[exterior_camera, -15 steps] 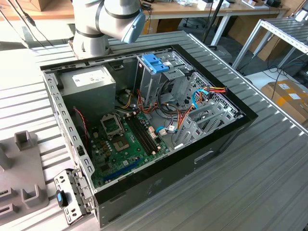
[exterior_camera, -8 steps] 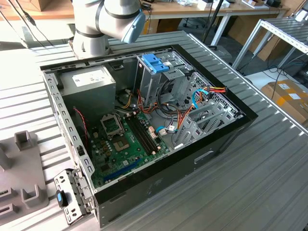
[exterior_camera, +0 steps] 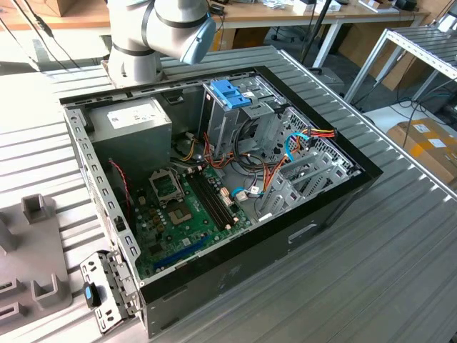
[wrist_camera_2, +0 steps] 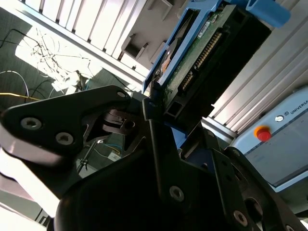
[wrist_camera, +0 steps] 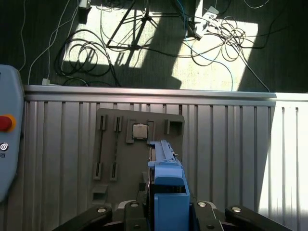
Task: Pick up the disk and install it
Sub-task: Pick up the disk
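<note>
In both wrist views my gripper (wrist_camera_2: 158, 107) (wrist_camera: 166, 208) is shut on the disk. The disk (wrist_camera_2: 202, 53) is seen from below in the second wrist view, with its green circuit board, connector pins and blue side rails. In the first wrist view the disk (wrist_camera: 162, 153) shows edge on, its blue rail sticking out past the black fingers (wrist_camera: 131, 208). It hangs in the air above the grey fixture plate (wrist_camera: 108, 144). The open computer case (exterior_camera: 321, 214) lies on the slatted table in the exterior view, with the arm's base (exterior_camera: 136, 61) behind it.
Inside the case are a drive cage with a blue bracket (exterior_camera: 232, 93), a grey power supply (exterior_camera: 136, 118) and the motherboard (exterior_camera: 182, 214). A chip (wrist_camera: 140, 130) sits on the fixture plate. A pendant with a red button (wrist_camera: 5, 122) lies beside it. Cables cover the floor (wrist_camera: 144, 43).
</note>
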Action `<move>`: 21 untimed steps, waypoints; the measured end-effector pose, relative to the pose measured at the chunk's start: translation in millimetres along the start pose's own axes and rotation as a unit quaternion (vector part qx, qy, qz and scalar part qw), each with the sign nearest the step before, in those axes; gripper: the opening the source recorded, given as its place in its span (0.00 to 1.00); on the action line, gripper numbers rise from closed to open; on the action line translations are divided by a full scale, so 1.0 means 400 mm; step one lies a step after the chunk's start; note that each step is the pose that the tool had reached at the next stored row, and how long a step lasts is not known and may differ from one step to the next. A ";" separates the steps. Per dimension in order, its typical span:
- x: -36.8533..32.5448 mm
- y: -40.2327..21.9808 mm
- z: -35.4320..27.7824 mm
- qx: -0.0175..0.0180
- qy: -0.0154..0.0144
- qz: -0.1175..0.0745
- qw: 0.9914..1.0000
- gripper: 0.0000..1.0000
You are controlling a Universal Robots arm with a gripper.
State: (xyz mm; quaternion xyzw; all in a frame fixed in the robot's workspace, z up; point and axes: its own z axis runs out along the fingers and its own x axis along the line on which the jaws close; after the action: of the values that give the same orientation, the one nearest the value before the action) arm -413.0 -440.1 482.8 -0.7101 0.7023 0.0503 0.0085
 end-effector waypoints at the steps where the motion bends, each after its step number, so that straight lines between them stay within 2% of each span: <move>1: 0.000 0.000 0.000 0.000 0.000 0.000 1.000 0.37; 10: -0.001 0.001 -0.011 0.000 0.000 0.000 1.000 0.37; 21: -0.002 0.002 -0.030 0.000 0.000 0.000 1.000 0.37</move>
State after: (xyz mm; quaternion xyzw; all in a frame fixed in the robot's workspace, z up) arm -413.0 -440.2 495.0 -0.7101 0.7022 0.0503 0.0084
